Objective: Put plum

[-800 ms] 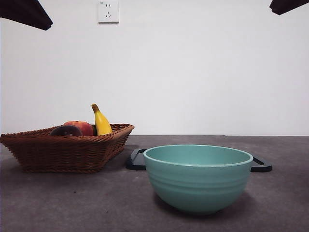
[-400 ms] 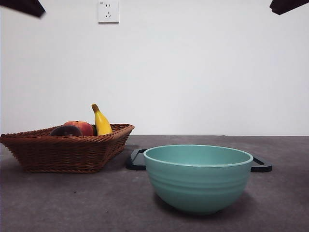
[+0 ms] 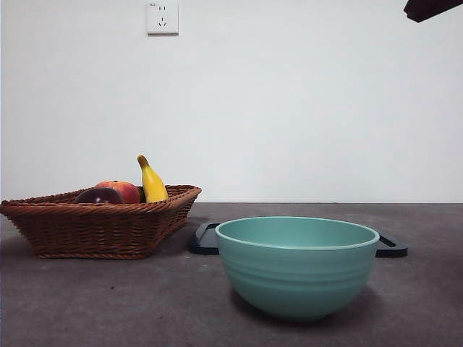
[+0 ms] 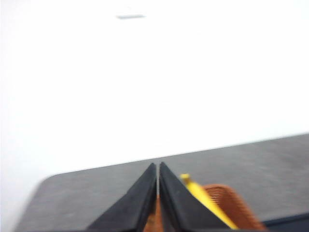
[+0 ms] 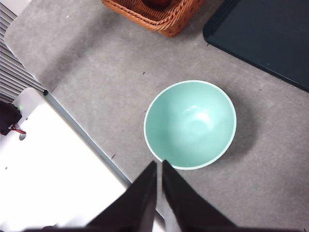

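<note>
Plum (image 3: 99,195) lies in the basket (image 3: 101,230) at left of frame; right gripper (image 5: 159,166), jaws together, sits well apart above the bowl (image 5: 190,124); left gripper (image 4: 158,169) likewise closed.

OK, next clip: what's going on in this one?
Nothing is being handled yet. The plum sits in the wicker basket with a red-and-yellow fruit and a banana. A teal bowl stands empty in front of a dark tray. The left gripper is shut, raised above the basket. The right gripper is shut too, hanging high over the bowl. Neither holds anything.
</note>
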Robot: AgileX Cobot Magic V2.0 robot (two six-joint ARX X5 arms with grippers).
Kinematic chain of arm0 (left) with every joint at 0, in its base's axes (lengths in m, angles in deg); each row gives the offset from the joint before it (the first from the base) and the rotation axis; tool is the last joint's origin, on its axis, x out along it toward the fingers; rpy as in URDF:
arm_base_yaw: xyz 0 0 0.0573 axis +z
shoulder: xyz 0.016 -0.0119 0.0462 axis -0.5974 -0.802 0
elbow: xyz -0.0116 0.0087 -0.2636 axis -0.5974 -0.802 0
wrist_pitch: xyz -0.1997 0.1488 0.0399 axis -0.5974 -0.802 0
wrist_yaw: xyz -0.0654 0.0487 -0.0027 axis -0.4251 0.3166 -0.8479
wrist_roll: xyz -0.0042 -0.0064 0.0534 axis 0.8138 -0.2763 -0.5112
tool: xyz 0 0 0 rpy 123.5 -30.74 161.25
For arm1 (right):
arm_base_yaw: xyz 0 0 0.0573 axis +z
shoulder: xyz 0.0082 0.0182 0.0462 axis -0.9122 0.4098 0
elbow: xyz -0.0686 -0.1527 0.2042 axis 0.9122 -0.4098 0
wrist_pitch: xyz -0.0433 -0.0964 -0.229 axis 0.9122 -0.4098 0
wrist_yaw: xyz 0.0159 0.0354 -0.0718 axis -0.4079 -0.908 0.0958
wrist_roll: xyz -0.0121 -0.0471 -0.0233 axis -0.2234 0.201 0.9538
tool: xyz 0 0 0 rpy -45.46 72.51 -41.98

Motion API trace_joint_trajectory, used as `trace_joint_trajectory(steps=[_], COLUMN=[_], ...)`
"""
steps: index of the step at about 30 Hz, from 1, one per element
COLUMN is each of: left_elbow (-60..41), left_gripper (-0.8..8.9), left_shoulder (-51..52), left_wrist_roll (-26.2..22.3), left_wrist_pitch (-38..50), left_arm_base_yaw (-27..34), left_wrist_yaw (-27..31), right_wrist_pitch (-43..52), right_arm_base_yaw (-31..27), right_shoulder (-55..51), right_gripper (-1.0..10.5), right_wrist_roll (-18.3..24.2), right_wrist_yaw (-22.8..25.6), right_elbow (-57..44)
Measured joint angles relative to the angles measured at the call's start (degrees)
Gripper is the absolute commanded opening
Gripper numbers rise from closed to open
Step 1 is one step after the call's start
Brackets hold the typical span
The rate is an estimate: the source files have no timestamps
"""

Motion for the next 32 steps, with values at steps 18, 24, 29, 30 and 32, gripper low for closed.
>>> trace_joint_trajectory(steps=[18, 24, 29, 30, 32], left_elbow=[-27.1, -29.3, -32.4, -32.4, -32.4], left_gripper=[0.07, 0.07, 0.07, 0.07, 0.07], left_shoulder=[23.2, 25.5, 27.0, 27.0, 27.2], left_wrist_roll=[-2.3, -2.3, -2.3, -2.2, -2.1], left_wrist_pitch=[-1.4, -3.5, -4.8, -4.6, -4.7], left_arm_base_yaw=[4.4, 4.4, 4.4, 4.4, 4.4], left_wrist_yaw=[4.8, 4.8, 4.8, 4.8, 4.8], right_wrist_pitch=[0.0, 0.0, 0.0, 0.0, 0.0], right_arm_base_yaw=[0.0, 0.0, 0.0, 0.0, 0.0], right_shoulder=[0.0, 0.0, 0.0, 0.0, 0.0], right_gripper=[0.1, 0.1, 0.1, 0.1, 0.1], right_wrist_roll=[0.0, 0.0, 0.0, 0.0, 0.0], right_wrist_yaw=[0.0, 0.0, 0.0, 0.0, 0.0], right_elbow=[0.0, 0.0, 0.0, 0.0, 0.0])
